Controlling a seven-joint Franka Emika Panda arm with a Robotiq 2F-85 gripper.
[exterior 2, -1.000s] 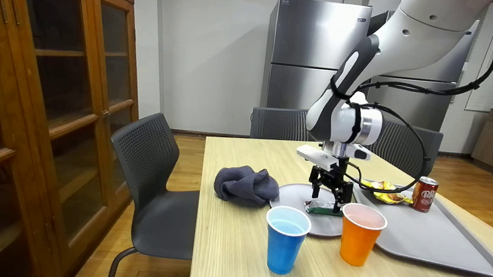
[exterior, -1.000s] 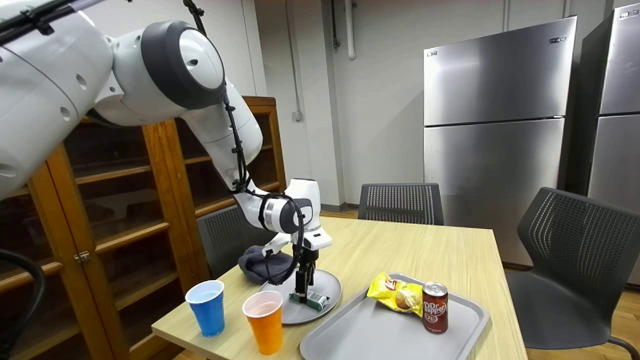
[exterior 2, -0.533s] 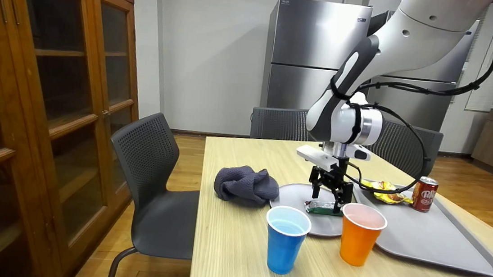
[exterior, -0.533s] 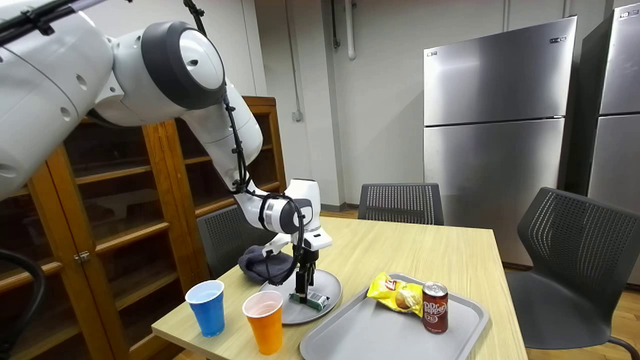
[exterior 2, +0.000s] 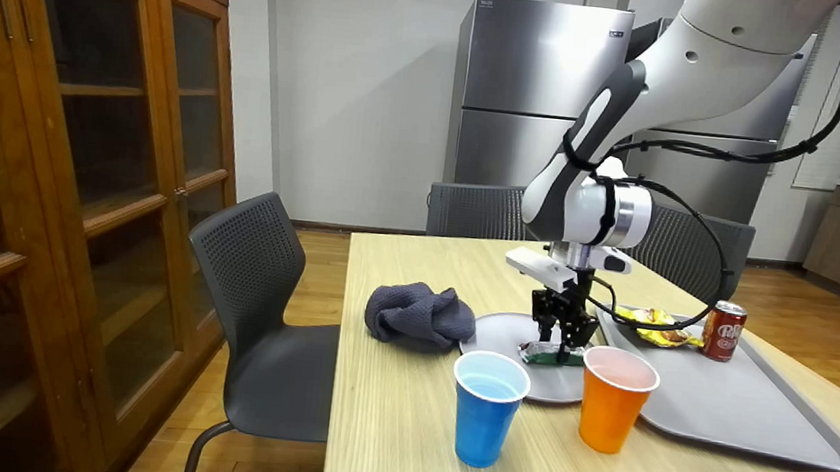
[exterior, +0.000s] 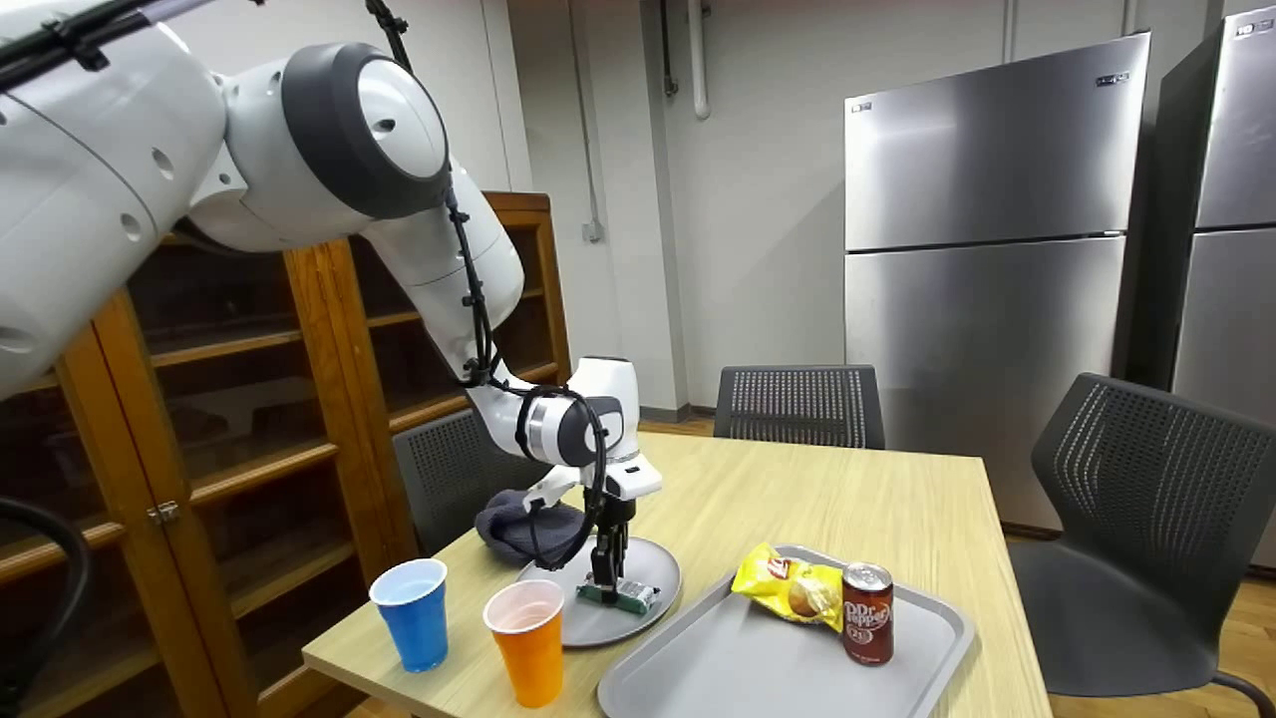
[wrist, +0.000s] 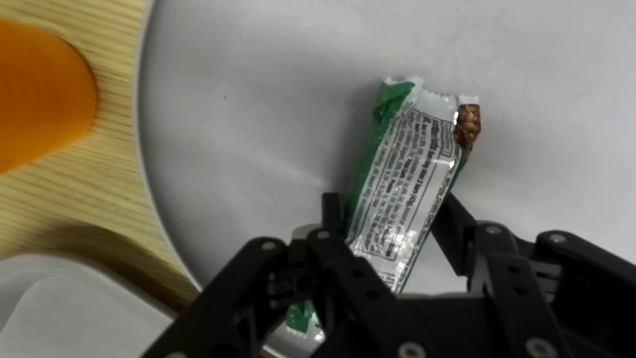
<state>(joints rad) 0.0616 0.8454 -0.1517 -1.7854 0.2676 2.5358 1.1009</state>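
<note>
Gripper (wrist: 390, 214): closing on a wrapped bar (wrist: 402, 194) between jaws about half open, not yet gripping it in the wrist view. Seeing that bar lying on a round grey plate (wrist: 238, 124), showing a white face of its wrapper upward, with a green margin down one side and a brown, grainy patch at one end corner. Finding fine black print running lengthwise over the white, partly framed like a table of facts, but blurring too much for sure reading. Looking outward, noticing a plain orange cup (exterior: 530, 648) standing near the plate, apart from its rim in the wrist view, with a blue cup (exterior 2: 485, 420) nearby. Spotting a rumpled dark grey cloth (exterior 2: 418, 317) lying at another side, appearing to meet the plate's rim in an exterior view. Across from that cloth, on a grey tray (exterior: 758, 678), making out a crinkled yellow bag (exterior: 793, 586) bearing a red logo with lettering too small for reading. Just beside the bag, seeing an upright dark red can (exterior: 867, 623) and reading "Dr Pepper" in white letters. Farther out, finding grey mesh-backed chairs (exterior: 797, 404) around the pale wooden table (exterior: 827, 489), a glass-doored wooden cabinet (exterior 2: 125, 217) along one wall, and steel refrigerators (exterior: 982, 339) standing behind, carrying small badges near their top corners, illegible from here.
</note>
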